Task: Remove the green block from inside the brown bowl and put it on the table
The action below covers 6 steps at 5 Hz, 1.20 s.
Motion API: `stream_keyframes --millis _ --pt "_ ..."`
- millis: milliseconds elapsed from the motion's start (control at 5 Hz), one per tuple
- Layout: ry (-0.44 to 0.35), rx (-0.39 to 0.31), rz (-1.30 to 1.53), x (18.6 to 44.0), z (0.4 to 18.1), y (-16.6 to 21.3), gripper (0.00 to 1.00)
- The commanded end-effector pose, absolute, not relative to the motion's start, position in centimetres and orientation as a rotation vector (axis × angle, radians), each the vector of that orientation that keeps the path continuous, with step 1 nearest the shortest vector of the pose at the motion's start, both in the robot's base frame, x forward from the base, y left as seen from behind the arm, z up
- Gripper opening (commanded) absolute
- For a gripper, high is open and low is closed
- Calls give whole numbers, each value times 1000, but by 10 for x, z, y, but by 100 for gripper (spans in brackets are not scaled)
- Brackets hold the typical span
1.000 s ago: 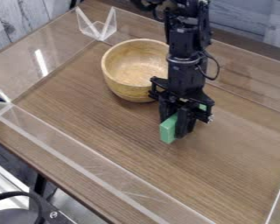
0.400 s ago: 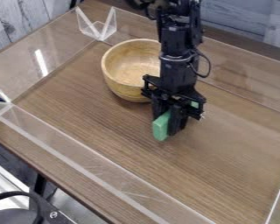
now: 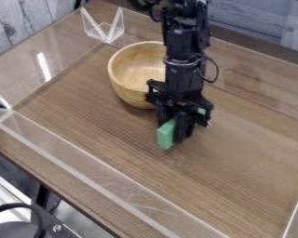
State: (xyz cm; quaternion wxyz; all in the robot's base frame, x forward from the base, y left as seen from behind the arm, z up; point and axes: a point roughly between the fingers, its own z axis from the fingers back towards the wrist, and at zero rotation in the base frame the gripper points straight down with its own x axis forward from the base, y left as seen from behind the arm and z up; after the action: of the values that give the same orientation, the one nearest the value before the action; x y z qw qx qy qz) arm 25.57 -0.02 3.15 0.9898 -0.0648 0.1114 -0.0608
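The green block [image 3: 168,133] stands upright just over the table [image 3: 101,139], in front of the brown bowl [image 3: 144,72]. My gripper [image 3: 175,123] points steeply down and is shut on the block's upper part, its black fingers hiding the top. Whether the block's lower end touches the tabletop I cannot tell. The bowl sits behind and to the left of the gripper, round, light tan, and nothing shows inside it.
A clear plastic barrier [image 3: 64,181] runs along the table's edges, with a folded clear corner piece [image 3: 104,26] at the back left. The black arm [image 3: 182,37] rises over the bowl's right rim. Bare wood lies left and right of the block.
The gripper and the green block have shifted slightly to the left across the table, staying shut on the block. The bowl has not moved.
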Motion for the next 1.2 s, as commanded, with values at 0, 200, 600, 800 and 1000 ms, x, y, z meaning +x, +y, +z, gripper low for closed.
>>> stream_keyframes --millis 0,200,600,800,1000 --pt "185 -118 -109 262 37 7 0" --pt "190 -113 -96 262 33 13 0" --pt "194 -109 -88 264 29 18 0" --pt "195 -108 -88 264 28 19 0" --pt "197 -107 -88 265 26 21 0"
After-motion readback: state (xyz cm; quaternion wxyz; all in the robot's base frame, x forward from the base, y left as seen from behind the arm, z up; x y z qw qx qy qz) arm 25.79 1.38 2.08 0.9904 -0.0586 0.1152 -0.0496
